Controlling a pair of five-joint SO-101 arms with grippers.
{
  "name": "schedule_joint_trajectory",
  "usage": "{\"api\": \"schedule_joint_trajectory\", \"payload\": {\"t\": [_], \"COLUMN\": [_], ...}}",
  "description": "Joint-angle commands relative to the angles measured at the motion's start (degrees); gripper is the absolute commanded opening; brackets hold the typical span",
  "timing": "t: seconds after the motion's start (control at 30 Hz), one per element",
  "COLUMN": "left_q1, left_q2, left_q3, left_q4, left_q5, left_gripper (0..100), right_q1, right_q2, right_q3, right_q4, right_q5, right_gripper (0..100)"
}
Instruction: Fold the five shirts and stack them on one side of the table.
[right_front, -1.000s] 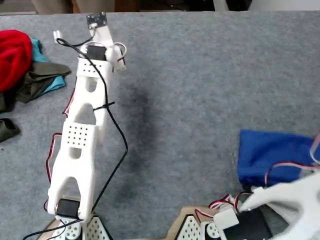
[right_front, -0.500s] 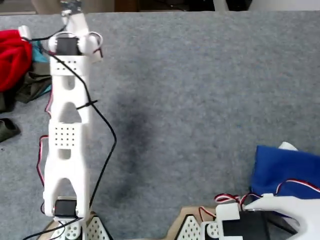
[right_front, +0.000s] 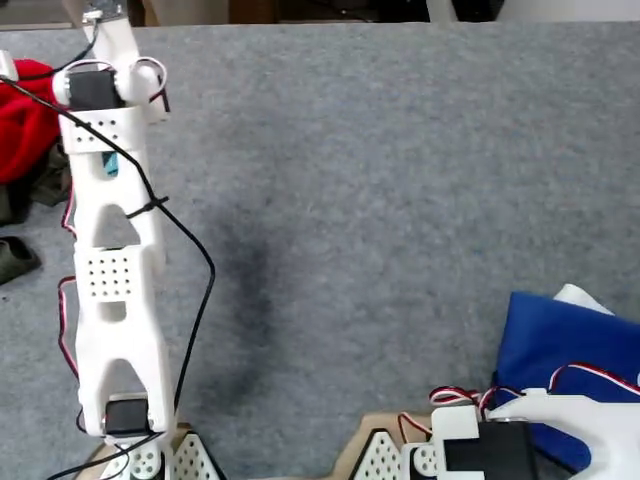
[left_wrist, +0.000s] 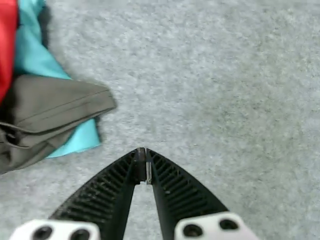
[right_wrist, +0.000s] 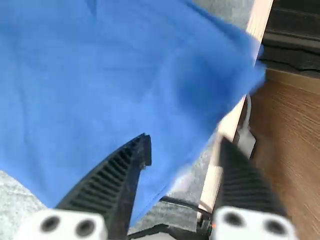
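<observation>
A pile of shirts lies at the table's far left: a red shirt (right_front: 25, 120) on top, with a dark olive shirt (right_front: 45, 180) beside it. In the left wrist view the olive shirt (left_wrist: 50, 115) lies over a teal shirt (left_wrist: 35, 55), with the red shirt (left_wrist: 5, 40) at the edge. My left gripper (left_wrist: 141, 170) is shut and empty over bare carpet, close beside the olive shirt. A folded blue shirt (right_front: 560, 350) lies at the near right. My right gripper (right_wrist: 185, 145) is open just above the blue shirt (right_wrist: 100, 90), which spreads under the left finger only.
The table (right_front: 400, 180) has a grey carpet top. Another dark cloth piece (right_front: 15, 258) lies at the left edge. A white scrap (right_front: 580, 297) peeks out behind the blue shirt. The table's wooden edge (right_wrist: 235, 125) runs close to my right gripper.
The left arm has swung left toward the shirt pile. The blue shirt has slid right and nearer to the front edge, and the right arm has pulled back with it.
</observation>
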Motion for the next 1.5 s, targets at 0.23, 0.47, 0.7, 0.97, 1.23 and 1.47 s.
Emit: {"api": "schedule_joint_trajectory", "payload": {"t": [0.23, 0.47, 0.7, 0.97, 1.23, 1.47], "left_q1": [-17.58, -32.26, -36.66, -33.49, -29.54, -25.23], "left_q2": [-12.00, -18.51, -15.16, -1.19, 8.40, 8.40], "left_q3": [2.99, 9.23, 11.43, 18.11, 16.79, 3.87], "left_q4": [0.62, 0.53, -4.22, -27.16, -35.78, -23.82], "left_q5": [-0.79, -0.97, -9.67, -9.67, -3.78, -3.60], "left_gripper": [2, 2, 13, 14, 9, 2], "right_q1": [-9.63, -34.07, -58.86, -72.31, -72.31, -72.31], "right_q2": [-2.77, -2.86, -2.86, -2.68, -2.77, -2.77], "right_q3": [-13.76, -21.14, -24.31, -31.52, -36.62, -36.62], "right_q4": [14.15, 24.62, 26.02, 26.20, 26.20, 26.02], "right_q5": [-0.09, -0.18, -11.34, -13.98, -13.71, -13.63], "right_gripper": [29.3, 1.0, 0.5, 0.5, 0.5, 0.5]}}
